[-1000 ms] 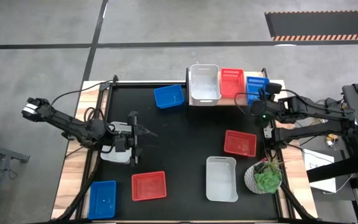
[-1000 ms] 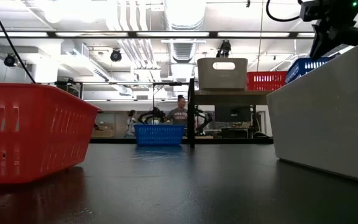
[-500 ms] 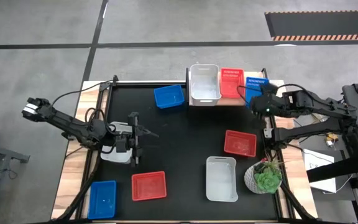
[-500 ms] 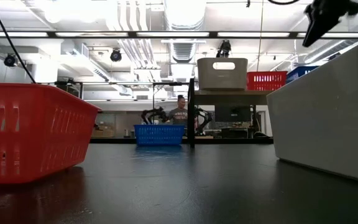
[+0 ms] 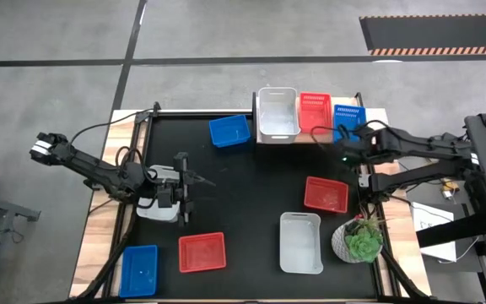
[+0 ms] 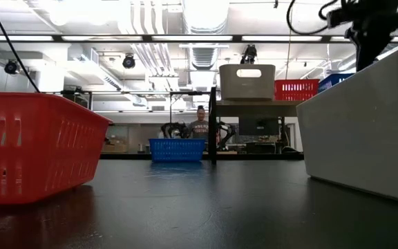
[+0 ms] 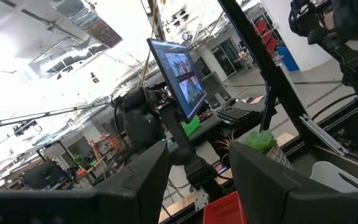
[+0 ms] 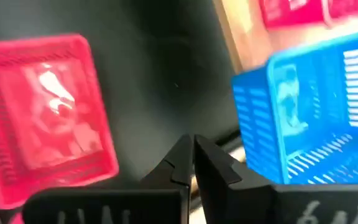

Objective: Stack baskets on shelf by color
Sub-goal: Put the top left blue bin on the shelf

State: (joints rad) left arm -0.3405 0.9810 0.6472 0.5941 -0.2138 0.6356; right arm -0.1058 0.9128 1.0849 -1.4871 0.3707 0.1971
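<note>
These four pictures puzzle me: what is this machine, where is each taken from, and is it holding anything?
Two dark robot arms work at a black table. One picture looks straight down, one looks level across the tabletop, and two come from cameras on the wrists. Blue, red and white baskets lie about; a white basket, red basket and blue basket sit on the wooden shelf. The right gripper is shut and empty beside the shelf. The left gripper waits open, holding nothing.
</note>
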